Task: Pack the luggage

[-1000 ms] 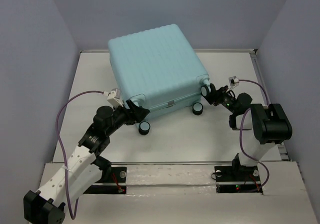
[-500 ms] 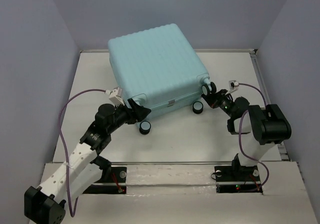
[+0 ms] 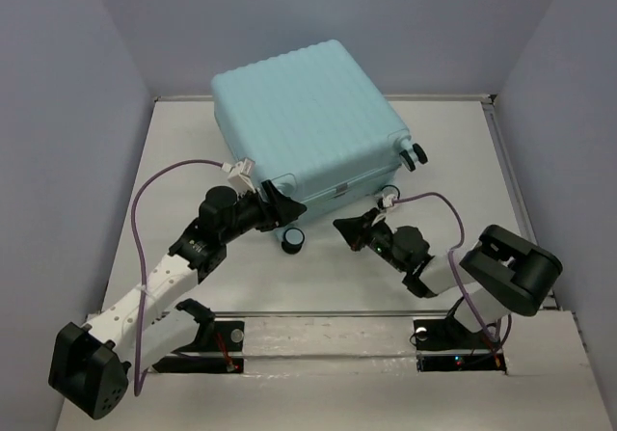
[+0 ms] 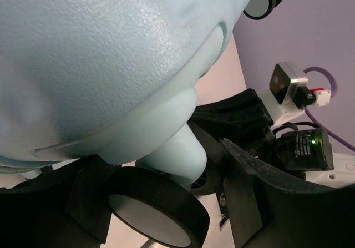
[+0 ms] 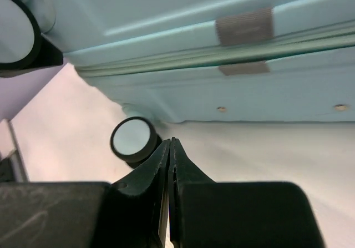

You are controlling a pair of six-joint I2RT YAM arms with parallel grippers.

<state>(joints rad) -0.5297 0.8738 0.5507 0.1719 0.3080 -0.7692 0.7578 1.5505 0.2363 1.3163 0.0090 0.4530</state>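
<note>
Closed pale blue luggage lies flat on the table. The left arm stretches forward, its left gripper spread wide around the luggage's near-left corner, beside a wheel. The right arm folds low, its right gripper pinched closed and empty, near the luggage's front side.

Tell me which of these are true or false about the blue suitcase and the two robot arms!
1. The suitcase is shut. True.
2. The suitcase is standing up on its wheels. False: it lies flat on the table, with its wheels pointing sideways towards the arms.
3. The right gripper has its fingers pressed together, with nothing between them. True.
4. The left gripper is far from the suitcase. False: it is at the suitcase's near left corner, open, with a wheel between its fingers.
5. Clothes are piled on top of the suitcase. False: nothing lies on it.
</note>
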